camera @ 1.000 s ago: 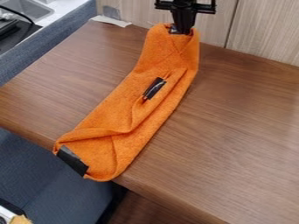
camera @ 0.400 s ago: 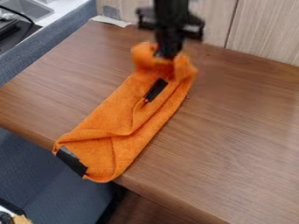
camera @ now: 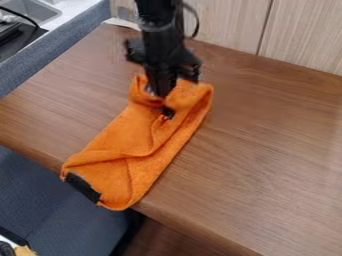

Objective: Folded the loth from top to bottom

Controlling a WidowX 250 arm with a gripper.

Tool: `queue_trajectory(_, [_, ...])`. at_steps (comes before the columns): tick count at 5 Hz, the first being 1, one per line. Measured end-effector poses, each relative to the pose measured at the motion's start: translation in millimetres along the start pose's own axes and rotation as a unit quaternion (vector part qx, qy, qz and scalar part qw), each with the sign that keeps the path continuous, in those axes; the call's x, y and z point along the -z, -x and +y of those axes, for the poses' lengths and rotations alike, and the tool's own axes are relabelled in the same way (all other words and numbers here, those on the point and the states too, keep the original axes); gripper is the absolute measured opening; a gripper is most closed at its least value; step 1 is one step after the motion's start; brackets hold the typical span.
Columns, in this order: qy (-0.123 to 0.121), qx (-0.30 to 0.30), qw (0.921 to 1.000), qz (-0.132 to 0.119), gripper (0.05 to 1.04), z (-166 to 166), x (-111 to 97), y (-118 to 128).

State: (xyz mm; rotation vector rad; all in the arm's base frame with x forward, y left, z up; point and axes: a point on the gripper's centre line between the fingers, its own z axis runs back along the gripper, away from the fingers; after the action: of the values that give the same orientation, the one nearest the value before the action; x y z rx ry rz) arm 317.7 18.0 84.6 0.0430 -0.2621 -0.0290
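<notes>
Black Claw Pinches Orange Cloth at Bench Edge

A black robot arm leans in from 12 o'clock, its claw (camera: pixel 159 93) pinching the far end of an orange cloth (camera: pixel 120 142) just above the middle of the view. The fabric rises in a bunched lip around the fingertips, with a loose fold standing on the 1 o'clock side. From there the cloth runs as a long, folded strip toward 7 o'clock, creases crossing its lower half, and its near end pokes past the rim of the brown wooden bench (camera: pixel 267 150). A black patch (camera: pixel 83 187) marks that end at its 8 o'clock corner; a second dark patch (camera: pixel 167 112), partly covered, sits just below the claw.

A flat pale piece (camera: pixel 122 23) lies at the bench's 11 o'clock corner. Beyond the bench, wood-grain panels (camera: pixel 304 32) stand from 12 to 2 o'clock, a metal sink (camera: pixel 28 9) and a black cable (camera: pixel 21 16) occupy the area between 10 and 11, and blue-grey upholstery (camera: pixel 40 200) spreads at 8 o'clock.
</notes>
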Motion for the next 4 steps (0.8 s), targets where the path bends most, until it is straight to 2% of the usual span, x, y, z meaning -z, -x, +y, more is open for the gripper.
queue_trajectory(1, [-0.013, 0.005, 0.9998, 0.011, 0.055, 5.4, 8.0, 11.9])
queue_trajectory(2, [-0.005, -0.001, 0.9994, 0.034, 0.055, 10.2, 25.7, 18.1])
queue_trajectory(3, [-0.01, -0.005, 0.9991, 0.042, 0.078, 12.3, 36.0, 17.2])
queue_trajectory(4, [-0.01, -0.014, 0.9982, 0.057, 0.231, 14.9, 39.6, 13.5])
